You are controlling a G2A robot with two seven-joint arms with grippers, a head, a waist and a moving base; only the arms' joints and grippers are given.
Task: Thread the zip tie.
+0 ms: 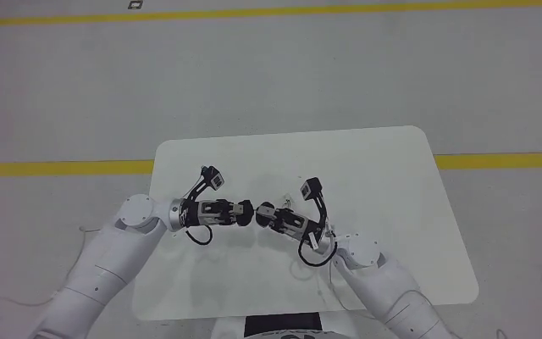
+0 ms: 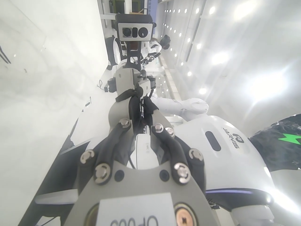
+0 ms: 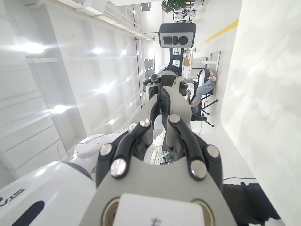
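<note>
Above the middle of the white table (image 1: 381, 169) my two grippers meet tip to tip. In the top view the left gripper (image 1: 246, 212) faces the right gripper (image 1: 262, 212), almost touching. A thin pale strip, the zip tie (image 1: 288, 202), curls beside the right gripper. From the left wrist, the left gripper (image 2: 140, 98) has its black-padded fingers pressed together, right against the other gripper's grey tips. From the right wrist, the right gripper (image 3: 162, 96) is shut too, jaws closed flat. The tie between the pads is mostly hidden.
Bare tabletop lies all round the arms, its far edge (image 1: 296, 136) well beyond the grippers. Yellow floor lines (image 1: 76, 167) run beside and behind the table.
</note>
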